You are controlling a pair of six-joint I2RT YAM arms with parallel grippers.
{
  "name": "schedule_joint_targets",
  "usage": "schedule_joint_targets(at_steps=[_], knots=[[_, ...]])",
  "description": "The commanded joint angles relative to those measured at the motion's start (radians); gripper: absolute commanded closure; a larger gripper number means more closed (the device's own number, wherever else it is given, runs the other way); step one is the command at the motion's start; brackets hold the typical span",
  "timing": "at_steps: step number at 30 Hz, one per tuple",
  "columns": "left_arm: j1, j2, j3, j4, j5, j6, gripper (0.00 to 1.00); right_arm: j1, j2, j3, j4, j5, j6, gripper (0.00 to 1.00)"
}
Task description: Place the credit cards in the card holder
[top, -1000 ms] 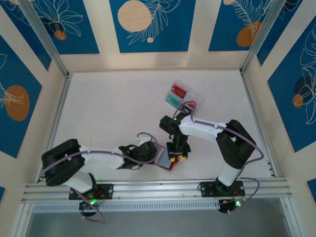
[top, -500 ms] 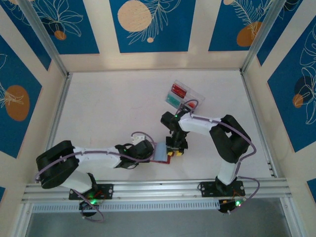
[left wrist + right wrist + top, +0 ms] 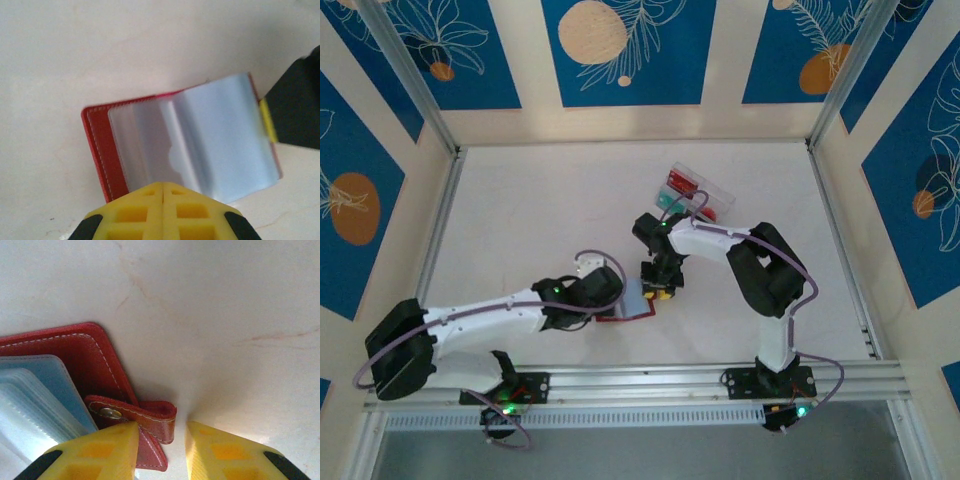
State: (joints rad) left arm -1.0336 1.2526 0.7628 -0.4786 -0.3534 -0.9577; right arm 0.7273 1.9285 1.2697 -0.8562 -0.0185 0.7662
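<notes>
Card holder is seen lying open on the white table, between the two grippers. Its red cover is laid flat and its clear pockets are fanned upward. The left gripper is shut tight, with its yellow fingers pressed together; whether a pocket is pinched cannot be told. The right gripper is held partly open, low over the table, at the corner where the closing tab is. The tab is curled toward the gap between the jaws. One finger is laid against the red corner, and the other is seen apart from it. The credit cards, one red and one teal, are seen in a clear box farther back, well apart from the card holder.
</notes>
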Motion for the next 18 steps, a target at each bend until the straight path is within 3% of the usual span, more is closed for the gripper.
schedule_joint_targets(at_steps=[1,6,11,18], knots=[[0.029,0.011,0.091,-0.108,0.061,0.059,1.0,0.006,-0.006,-0.007,-0.014,0.008,0.01,0.69],[0.076,0.119,0.147,0.017,0.262,0.08,1.0,-0.005,-0.014,0.005,-0.016,-0.011,-0.002,0.68],[0.136,0.232,0.1,0.197,0.424,0.066,1.0,-0.015,-0.017,0.006,-0.014,-0.032,-0.007,0.68],[0.178,0.363,0.017,0.345,0.483,0.065,1.0,-0.031,-0.042,0.039,-0.052,-0.02,-0.016,0.67]])
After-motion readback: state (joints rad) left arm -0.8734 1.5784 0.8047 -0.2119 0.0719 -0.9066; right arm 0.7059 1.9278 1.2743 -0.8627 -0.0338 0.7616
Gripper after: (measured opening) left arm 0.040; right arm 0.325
